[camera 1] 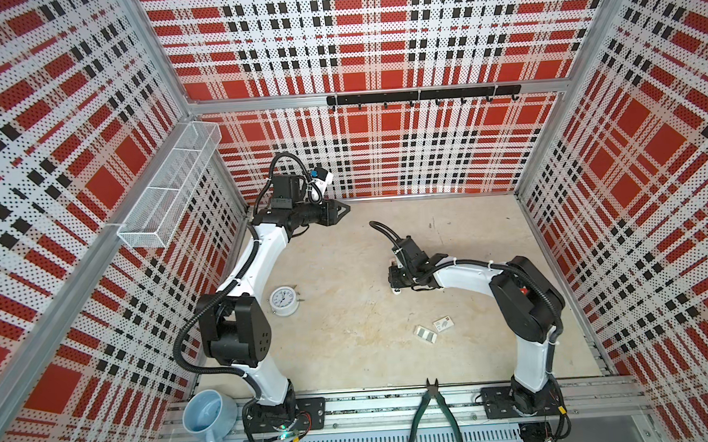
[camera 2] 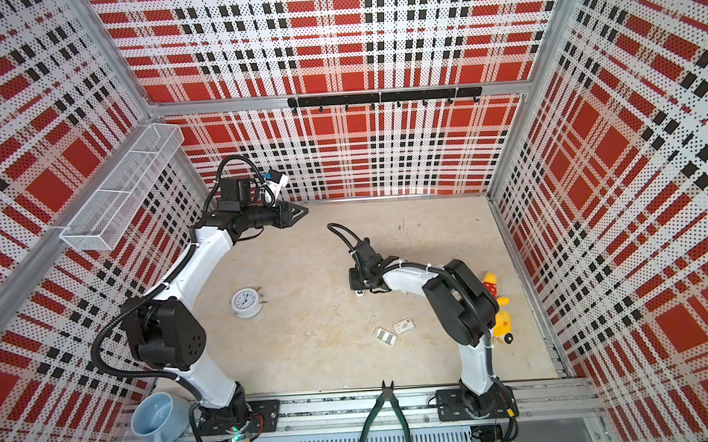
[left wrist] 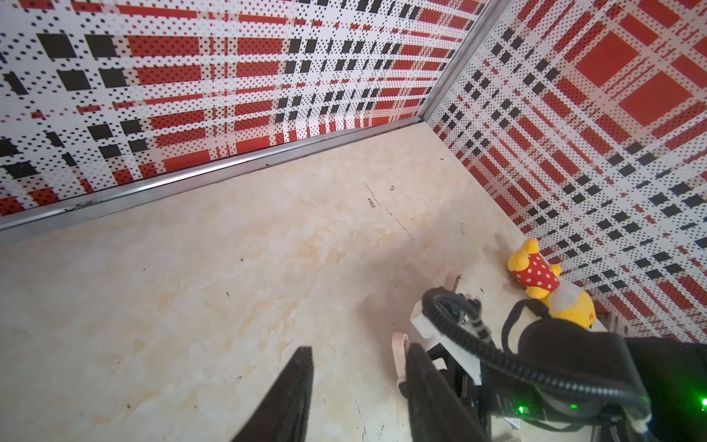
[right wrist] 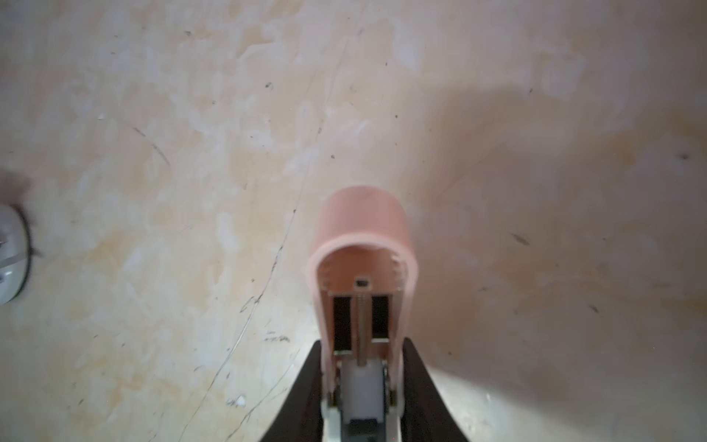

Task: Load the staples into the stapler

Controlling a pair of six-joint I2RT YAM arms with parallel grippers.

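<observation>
Your right gripper (right wrist: 362,344) is clamped on the pink stapler (right wrist: 363,229), which stands open with its magazine channel bared. Your left gripper (left wrist: 359,348) hangs empty near the back wall, jaws slightly parted. The staples (camera 1: 426,334) lie flat on the table (camera 1: 350,347) between the right gripper and the front edge, just beside the white sleeve (camera 1: 443,324) and well apart from the left gripper, so a long reach could pinch the sleeve instead or skid the thin strips away. Press a strip in off-line and the stapler may twist in its grip.
</observation>
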